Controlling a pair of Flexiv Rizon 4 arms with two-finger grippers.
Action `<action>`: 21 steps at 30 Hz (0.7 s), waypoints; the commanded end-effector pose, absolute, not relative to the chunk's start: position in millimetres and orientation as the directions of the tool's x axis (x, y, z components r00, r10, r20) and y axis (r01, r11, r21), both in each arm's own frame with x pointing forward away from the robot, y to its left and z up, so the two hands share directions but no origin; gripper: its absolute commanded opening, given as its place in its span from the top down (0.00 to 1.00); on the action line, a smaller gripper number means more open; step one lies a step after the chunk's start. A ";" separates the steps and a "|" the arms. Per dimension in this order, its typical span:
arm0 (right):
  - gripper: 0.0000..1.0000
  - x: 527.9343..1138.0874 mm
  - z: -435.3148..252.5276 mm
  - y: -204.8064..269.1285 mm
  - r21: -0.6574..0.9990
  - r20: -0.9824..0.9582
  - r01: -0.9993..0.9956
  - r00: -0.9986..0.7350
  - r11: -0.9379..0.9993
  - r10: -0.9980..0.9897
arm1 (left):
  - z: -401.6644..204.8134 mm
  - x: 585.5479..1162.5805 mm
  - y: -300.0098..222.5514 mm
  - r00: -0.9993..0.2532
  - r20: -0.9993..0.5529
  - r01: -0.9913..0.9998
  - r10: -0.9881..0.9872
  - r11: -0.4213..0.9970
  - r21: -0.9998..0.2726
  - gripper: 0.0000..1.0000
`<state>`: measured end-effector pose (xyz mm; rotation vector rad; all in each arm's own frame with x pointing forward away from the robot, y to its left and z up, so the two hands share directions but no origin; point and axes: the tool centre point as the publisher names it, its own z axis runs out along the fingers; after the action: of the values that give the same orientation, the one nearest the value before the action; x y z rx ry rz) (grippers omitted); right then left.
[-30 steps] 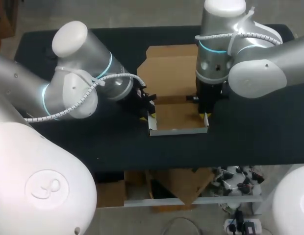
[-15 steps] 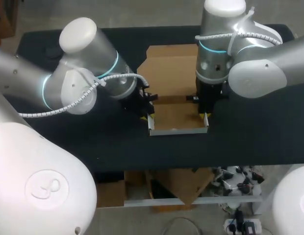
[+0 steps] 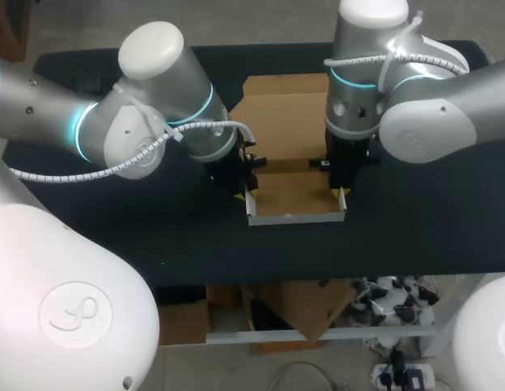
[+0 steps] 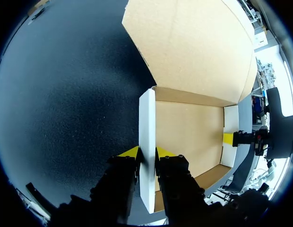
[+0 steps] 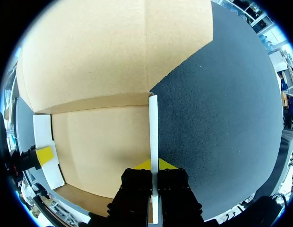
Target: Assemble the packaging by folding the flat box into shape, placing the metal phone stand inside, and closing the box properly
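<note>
The cardboard box [image 3: 293,195], brown inside and white outside, lies on the black table with its side walls raised and its lid panel [image 3: 285,114] flat behind. My left gripper [image 3: 243,194] is shut on the left side wall [image 4: 147,123], one yellow fingertip [image 4: 129,152] on each face. My right gripper [image 3: 340,194] is shut on the thin right side wall [image 5: 153,127]. Across the tray, each wrist view shows the other arm's gripper: the right gripper [image 4: 229,138] and the left gripper [image 5: 42,154]. No metal phone stand is in view.
The black tabletop [image 3: 415,228] stretches to both sides of the box. A low front wall [image 3: 295,217] closes the tray toward the table's near edge. Both arms hang over the box from either side.
My left arm's elbow has swung right and farther over the table, and its fingers have stayed at the left wall. The right arm and the box have stayed put.
</note>
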<state>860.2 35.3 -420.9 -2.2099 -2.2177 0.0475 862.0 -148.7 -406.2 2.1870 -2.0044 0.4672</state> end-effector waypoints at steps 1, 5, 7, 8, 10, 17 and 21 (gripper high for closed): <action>1.00 859.9 -422.2 35.0 -0.029 -0.016 1.000 -0.003 0.002 1.000 | -410.3 862.0 -152.0 0.100 0.090 -0.988 -0.991 -0.110 -0.112 0.81; 1.00 859.9 -422.2 35.0 -0.029 -0.016 1.000 -0.003 0.002 1.000 | -411.6 862.3 -152.3 0.105 0.072 -0.988 -0.992 -0.112 -0.109 0.83; 1.00 859.9 -422.2 35.0 -0.029 -0.016 1.000 -0.003 0.002 1.000 | -412.1 862.4 -152.5 0.108 0.063 -0.987 -0.992 -0.115 -0.109 0.87; 1.00 859.9 -422.2 35.0 -0.029 -0.016 1.000 -0.003 0.002 1.000 | -412.1 862.5 -152.5 0.109 0.062 -0.987 -0.992 -0.115 -0.109 0.90; 1.00 859.9 -422.2 35.0 -0.029 -0.016 1.000 -0.003 0.002 1.000 | -412.5 863.0 -152.5 0.113 0.051 -0.987 -0.992 -0.118 -0.109 0.95; 1.00 859.9 -422.2 35.0 -0.029 -0.016 1.000 -0.003 0.002 1.000 | -414.6 862.9 -151.9 0.123 0.008 -0.985 -0.992 -0.123 -0.118 1.00; 1.00 859.9 -422.2 35.0 -0.029 -0.016 1.000 -0.003 0.002 1.000 | -415.8 862.4 -151.6 0.126 -0.005 -0.985 -0.992 -0.125 -0.120 1.00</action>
<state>860.3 35.2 -420.9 -2.2101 -2.2177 0.0475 861.6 -147.5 -407.6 2.3105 -2.0622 0.3170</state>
